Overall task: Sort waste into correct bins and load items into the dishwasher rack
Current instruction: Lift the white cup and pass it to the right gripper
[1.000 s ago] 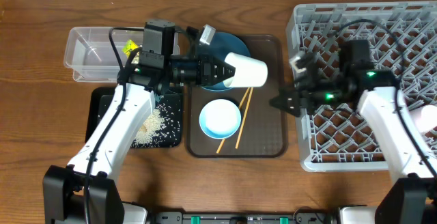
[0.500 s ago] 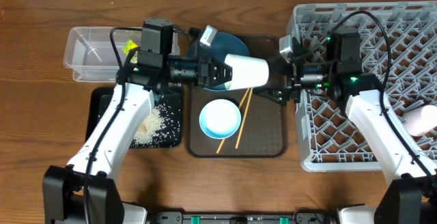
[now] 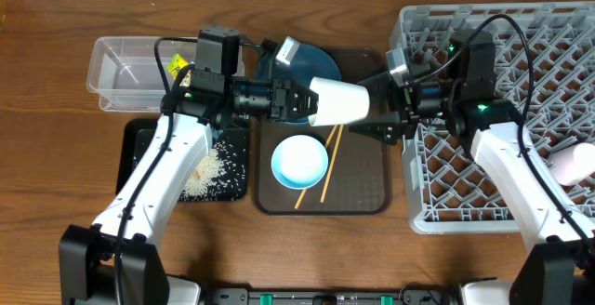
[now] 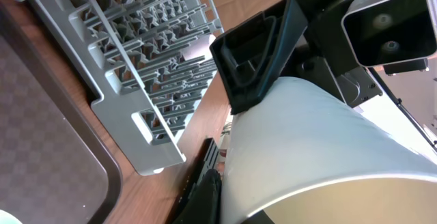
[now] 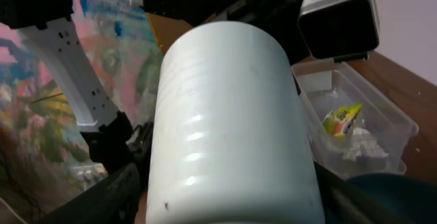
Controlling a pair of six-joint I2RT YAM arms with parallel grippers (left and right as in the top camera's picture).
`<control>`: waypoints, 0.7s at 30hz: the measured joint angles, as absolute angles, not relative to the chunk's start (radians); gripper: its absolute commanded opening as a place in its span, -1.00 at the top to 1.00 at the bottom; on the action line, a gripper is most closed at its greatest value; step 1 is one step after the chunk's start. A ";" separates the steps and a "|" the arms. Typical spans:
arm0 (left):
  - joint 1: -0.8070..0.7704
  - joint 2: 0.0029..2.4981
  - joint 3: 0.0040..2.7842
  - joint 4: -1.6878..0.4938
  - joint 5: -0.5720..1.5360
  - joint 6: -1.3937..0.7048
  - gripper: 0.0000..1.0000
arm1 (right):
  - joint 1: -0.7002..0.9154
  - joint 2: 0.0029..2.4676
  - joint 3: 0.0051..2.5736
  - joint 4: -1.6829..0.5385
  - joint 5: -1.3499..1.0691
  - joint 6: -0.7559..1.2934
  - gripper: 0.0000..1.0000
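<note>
Overhead: one large square grey plastic rack (image 3: 521, 17) fills the right side, with one pink cup (image 3: 572, 161) lying at its right edge. One flat brown tray (image 3: 358, 179) sits in the middle. At far left is one clear rectangular tub (image 3: 121, 68), and near it one shallow black tray (image 3: 136, 138). The brown tray carries one round dark-blue plate (image 3: 321, 63), one white-and-pale-blue bowl (image 3: 299, 161) and two thin wooden chopsticks (image 3: 330, 165).

One cream cup (image 3: 339, 100) hangs sideways above the plate. The left gripper (image 3: 305, 100) pinches its rim, and the right gripper (image 3: 372, 108) has its fingers spread either side of its base.

One yellow-green wrapper (image 3: 177, 63) lies in the tub, and loose white rice (image 3: 216, 170) lies in the black tray.
</note>
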State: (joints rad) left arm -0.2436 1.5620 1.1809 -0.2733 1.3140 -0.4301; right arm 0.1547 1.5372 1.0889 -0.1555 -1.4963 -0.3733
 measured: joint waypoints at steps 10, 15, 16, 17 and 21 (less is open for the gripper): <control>-0.244 1.562 1.181 -0.277 1.331 -0.429 0.87 | 0.165 1.537 1.089 -0.123 -1.491 -0.371 -0.13; -0.239 1.562 1.181 -0.277 1.330 -0.415 0.88 | 0.165 1.537 1.089 -0.114 -1.487 -0.351 0.45; -0.238 1.562 1.181 -0.278 1.331 -0.415 0.88 | 0.165 1.537 1.089 -0.114 -1.486 -0.346 0.44; -0.237 1.562 1.181 -0.279 1.332 -0.415 0.85 | 0.165 1.537 1.089 -0.112 -1.486 -0.345 0.43; -0.239 1.562 1.181 -0.294 1.301 -0.411 0.66 | 0.170 1.537 1.089 -0.112 -1.473 -0.325 0.42</control>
State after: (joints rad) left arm -0.2390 1.5620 1.1809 -0.2939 1.3010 -0.4114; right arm 0.1703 1.5372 1.0889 -0.1123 -1.4734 -0.3248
